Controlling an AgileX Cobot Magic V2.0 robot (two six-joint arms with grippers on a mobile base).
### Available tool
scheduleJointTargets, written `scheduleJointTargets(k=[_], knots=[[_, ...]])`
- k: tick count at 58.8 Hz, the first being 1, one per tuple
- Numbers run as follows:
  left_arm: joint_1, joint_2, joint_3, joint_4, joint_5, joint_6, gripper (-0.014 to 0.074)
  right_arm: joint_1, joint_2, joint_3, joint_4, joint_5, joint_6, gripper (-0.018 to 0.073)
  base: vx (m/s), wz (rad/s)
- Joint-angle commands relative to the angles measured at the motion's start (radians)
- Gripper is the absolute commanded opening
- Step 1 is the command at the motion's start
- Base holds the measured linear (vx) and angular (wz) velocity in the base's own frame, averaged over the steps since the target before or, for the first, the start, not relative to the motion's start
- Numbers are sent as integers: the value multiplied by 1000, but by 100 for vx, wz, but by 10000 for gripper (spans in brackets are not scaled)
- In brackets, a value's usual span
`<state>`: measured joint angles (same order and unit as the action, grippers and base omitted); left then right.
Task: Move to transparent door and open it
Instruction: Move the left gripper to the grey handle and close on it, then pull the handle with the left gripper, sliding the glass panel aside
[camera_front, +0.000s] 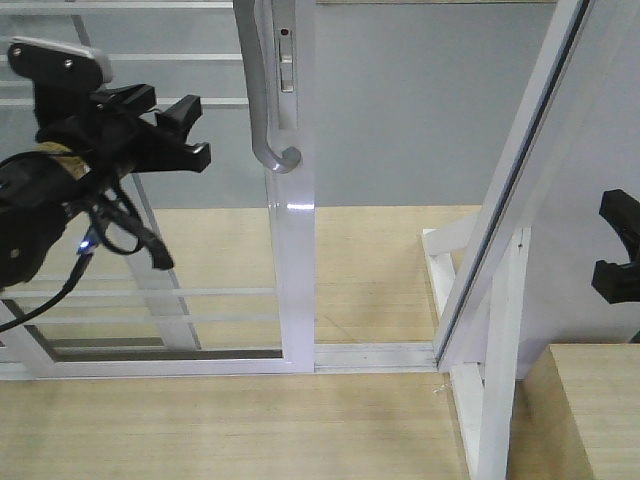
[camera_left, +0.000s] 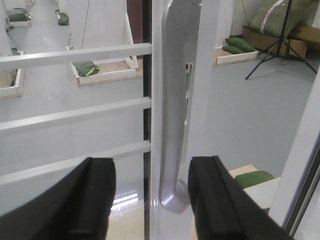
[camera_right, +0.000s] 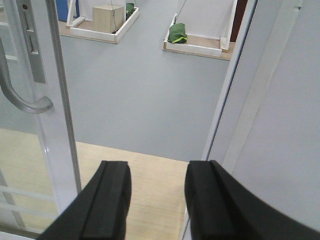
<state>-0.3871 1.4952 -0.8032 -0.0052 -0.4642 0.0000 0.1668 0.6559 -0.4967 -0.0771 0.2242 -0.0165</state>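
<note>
The glass door (camera_front: 293, 250) stands upright in a white rail (camera_front: 370, 352) that runs left to right across the wooden platform (camera_front: 230, 430). Its handle-side post rises in the middle of the front view, and thin white bars (camera_front: 230, 292) cross the clear pane to the left of it. The curved grey handle (camera_front: 262, 100) is fixed to that post, with its hooked lower end turned to the right. A small lock plate (camera_front: 287, 65) sits just beside it (with a dark spot above the plate). To the right of the post is an open gap, through which the grey floor (camera_front: 400, 120) shows beyond the platform's far edge. Past the gap a second white frame (camera_front: 496, 200) leans across the picture toward the platform's right edge.

The left gripper (camera_front: 195, 132) hangs at handle height in front of the pane, left of the handle and apart from it. Its black fingers (camera_left: 95, 200) are spread and pinch nothing. In the left wrist view the handle's rounded lower end shows in the space between them, touching neither.

The right gripper (camera_front: 622, 245) shows only at the right edge of the front view (part of it is cut off). It is to the right of the leaning frame and well apart from the door. In its own wrist view the fingers (camera_right: 112, 200) are spread and empty above the platform boards, and the handle is at the left edge of that view.
</note>
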Motion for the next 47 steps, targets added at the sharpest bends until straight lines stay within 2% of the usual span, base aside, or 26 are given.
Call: scheduleJointTargets(k=[1, 14, 29, 42, 47], knots=[[-16, 57, -116, -2, -122, -7, 462, -6, -5, -29, -11, -83, -10, 333, 0, 0], [-23, 225, -308, -2, -126, -7, 488, -6, -5, -29, -11, -85, -10, 286, 0, 0], [-23, 352, -465, -3, -126, -10, 498, -6, -5, -29, -11, -105, -10, 284, 0, 0], [-23, 422, -535, -6, -130, 0, 491, -6, -5, -29, -11, -105, -10, 284, 0, 0], [-21, 425, -534, -34, -121, 0, 478, -6, -5, -29, -11, -105, -10, 284, 0, 0]])
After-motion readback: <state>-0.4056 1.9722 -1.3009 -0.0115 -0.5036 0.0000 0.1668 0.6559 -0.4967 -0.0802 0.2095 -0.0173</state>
